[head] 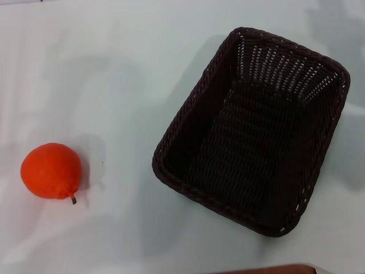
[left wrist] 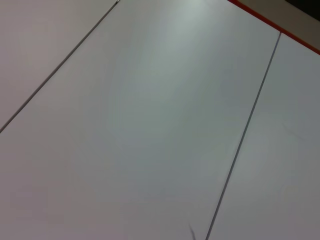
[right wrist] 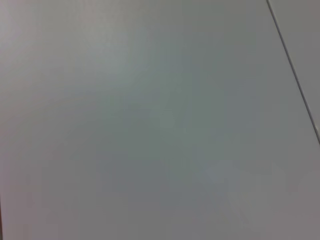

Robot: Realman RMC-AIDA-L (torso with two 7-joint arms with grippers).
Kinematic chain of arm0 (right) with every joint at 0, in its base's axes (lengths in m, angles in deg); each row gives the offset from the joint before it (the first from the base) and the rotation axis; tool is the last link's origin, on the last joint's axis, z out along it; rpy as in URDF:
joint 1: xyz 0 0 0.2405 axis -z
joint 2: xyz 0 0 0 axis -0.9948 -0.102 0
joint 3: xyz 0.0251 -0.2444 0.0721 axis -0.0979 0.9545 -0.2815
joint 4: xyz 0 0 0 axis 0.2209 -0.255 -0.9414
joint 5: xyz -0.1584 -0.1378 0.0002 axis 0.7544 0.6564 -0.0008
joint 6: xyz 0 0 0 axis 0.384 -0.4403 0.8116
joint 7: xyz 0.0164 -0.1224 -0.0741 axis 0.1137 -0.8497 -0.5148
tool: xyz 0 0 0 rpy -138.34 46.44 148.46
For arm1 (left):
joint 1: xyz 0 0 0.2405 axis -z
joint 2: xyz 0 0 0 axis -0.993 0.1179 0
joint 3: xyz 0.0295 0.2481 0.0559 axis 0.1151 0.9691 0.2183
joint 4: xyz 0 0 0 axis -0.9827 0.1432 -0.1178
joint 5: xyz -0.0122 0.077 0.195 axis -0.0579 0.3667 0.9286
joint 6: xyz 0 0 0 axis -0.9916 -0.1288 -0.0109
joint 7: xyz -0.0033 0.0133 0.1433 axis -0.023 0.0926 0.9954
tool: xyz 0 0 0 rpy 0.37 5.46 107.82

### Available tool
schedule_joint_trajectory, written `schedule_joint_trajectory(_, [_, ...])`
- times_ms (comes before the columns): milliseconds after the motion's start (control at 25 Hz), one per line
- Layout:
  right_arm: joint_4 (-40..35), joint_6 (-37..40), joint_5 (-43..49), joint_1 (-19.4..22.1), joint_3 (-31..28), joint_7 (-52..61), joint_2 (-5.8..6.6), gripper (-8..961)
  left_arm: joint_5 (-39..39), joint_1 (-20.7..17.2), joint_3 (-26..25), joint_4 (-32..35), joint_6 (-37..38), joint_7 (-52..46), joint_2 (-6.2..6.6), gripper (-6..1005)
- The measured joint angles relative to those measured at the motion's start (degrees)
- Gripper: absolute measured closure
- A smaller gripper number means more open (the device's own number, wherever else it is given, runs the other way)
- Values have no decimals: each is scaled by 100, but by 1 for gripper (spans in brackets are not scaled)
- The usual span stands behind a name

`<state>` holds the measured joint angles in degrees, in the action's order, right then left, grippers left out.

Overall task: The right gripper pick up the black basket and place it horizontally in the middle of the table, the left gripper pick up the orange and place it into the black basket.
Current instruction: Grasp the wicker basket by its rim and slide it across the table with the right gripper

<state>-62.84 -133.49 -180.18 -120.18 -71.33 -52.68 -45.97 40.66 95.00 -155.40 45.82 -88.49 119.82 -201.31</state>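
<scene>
Looking for either gripper turned up nothing, so their fingers could not be told. The black basket point(head: 251, 128) sat tilted and empty on the table's point(head: 114, 68) right side. The orange point(head: 51, 170) lay well apart, far left.

You see a smooth, pale whitish-green glossy tabletop point(head: 125, 74). On it a bright orange round fruit point(head: 51, 170) lies at the left, well apart from the dark woven wicker rectangular basket point(head: 171, 171), angled at the right.
</scene>
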Motion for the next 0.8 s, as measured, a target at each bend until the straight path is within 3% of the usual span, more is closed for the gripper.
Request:
schedule_joint_trajectory(400, [0, 6, 0, -8, -22, 45, 0, 87, 0, 9, 0, 0, 7, 0, 0, 111])
schedule_joint_trajectory(560, [-96, 241, 112, -18, 120, 609, 34, 88, 0, 9, 0, 0, 8, 0, 0, 111])
schedule_joint_trajectory(680, [-641, 771, 661, -16, 799, 1929, 112, 88, -5, 13, 0, 0, 8, 0, 0, 111])
schedule_joint_trajectory(800, [-1560, 1172, 1721, 30, 1904, 3839, 266, 88, -11, 27, 0, -3, 17, 0, 0, 111])
